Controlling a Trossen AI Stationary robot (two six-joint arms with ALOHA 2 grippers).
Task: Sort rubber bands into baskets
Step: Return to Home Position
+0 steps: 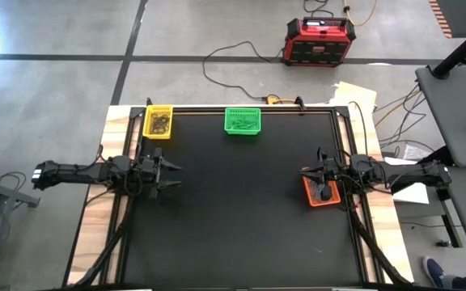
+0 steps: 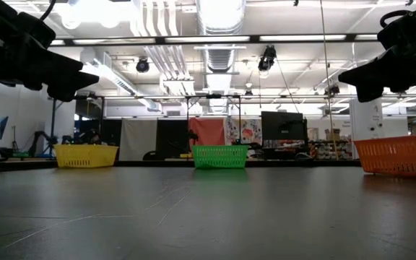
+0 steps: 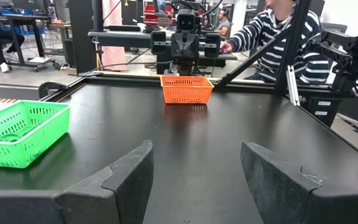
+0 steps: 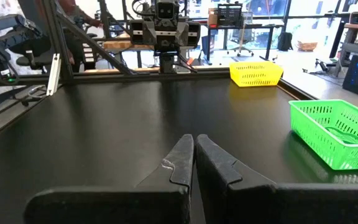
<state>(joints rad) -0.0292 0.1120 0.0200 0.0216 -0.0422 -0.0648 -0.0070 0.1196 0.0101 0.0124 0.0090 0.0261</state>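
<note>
Rubber bands (image 1: 161, 123) show as a dark tangle on the floor of the yellow basket (image 4: 256, 74) at eleven o'clock on the bench (image 1: 241, 234). Pale green loops seem to lie in the green basket (image 2: 220, 157) at twelve o'clock. Whether the orange basket (image 3: 187, 92) at three o'clock holds any I cannot tell, since the right arm covers it from above. No loose band shows on the dark bench top. I judge these loops featherlight, limp and stretchy, apt to cling to a fingertip or spring away when let go. Each is best pinched across a single strand where it lies flat, tips pressed to the mat, rather than scooped. The left pincer (image 3: 197, 149) hangs raised at nine o'clock, spread wide with nothing in it; the yellow basket's bands lie near, at its twelve o'clock in the high view, and the green basket is farther off. The right pincer (image 4: 194, 140) hangs raised at three o'clock over the orange basket, pressed together with nothing visible in its grip, well apart from the bands in the yellow and green baskets. With no band seen outside a basket, the sorting looks finished and both arms seem parked.
</note>
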